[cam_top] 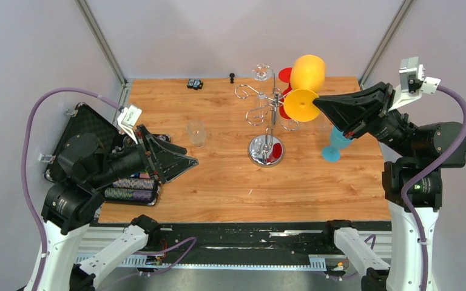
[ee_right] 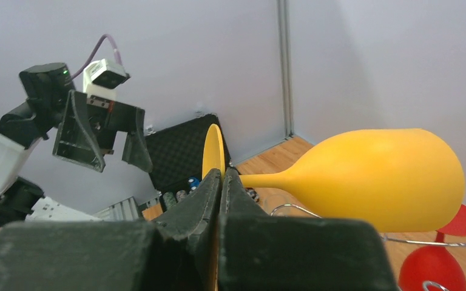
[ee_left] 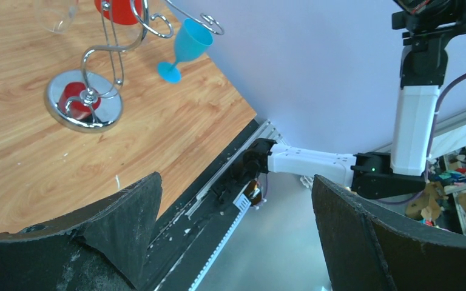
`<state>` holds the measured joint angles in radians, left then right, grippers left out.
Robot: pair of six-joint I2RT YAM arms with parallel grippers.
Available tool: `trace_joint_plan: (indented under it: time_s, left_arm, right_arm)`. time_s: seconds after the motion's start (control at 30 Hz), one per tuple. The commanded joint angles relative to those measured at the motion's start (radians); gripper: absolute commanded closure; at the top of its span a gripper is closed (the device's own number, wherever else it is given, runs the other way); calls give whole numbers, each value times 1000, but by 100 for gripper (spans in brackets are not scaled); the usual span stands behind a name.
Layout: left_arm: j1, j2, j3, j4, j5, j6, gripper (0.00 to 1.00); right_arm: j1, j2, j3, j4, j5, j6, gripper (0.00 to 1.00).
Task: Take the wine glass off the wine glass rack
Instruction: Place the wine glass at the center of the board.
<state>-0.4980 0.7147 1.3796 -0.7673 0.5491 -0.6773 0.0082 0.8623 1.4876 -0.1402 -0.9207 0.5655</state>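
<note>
The wine glass rack [cam_top: 266,150], chrome wire on a round mirrored base, stands right of the table's middle; it also shows in the left wrist view [ee_left: 84,100]. A yellow wine glass [cam_top: 307,73] lies sideways in the air above the rack's right-hand hooks. My right gripper [cam_top: 317,102] is shut on the rim of its round foot [ee_right: 213,151], and the bowl [ee_right: 382,177] points away over a wire hook [ee_right: 291,209]. I cannot tell whether glass and hook touch. My left gripper [cam_top: 185,161] hangs open and holds nothing near the table's left edge.
A red wine glass [cam_top: 284,76] and a clear one [cam_top: 261,73] hang on the rack. A blue wine glass [cam_top: 335,144] stands on the table under my right arm. A clear cup [cam_top: 196,133] stands left of the rack. A black case [cam_top: 84,124] with poker chips [cam_top: 131,187] lies at the left.
</note>
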Motion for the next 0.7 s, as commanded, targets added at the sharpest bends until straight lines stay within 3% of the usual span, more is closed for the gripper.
trace_joint_plan:
  time_s: [0.0, 0.27, 0.67]
  left_arm:
    - [-3, 17, 34, 69, 16, -55, 0]
    - [-4, 37, 49, 81, 9, -70, 0]
    - [-4, 56, 70, 93, -24, -121, 0]
  right_arm:
    - [94, 20, -3, 99, -14, -92, 100]
    - [378, 68, 14, 17, 141, -341, 100]
    - [626, 85, -61, 51, 202, -575, 100]
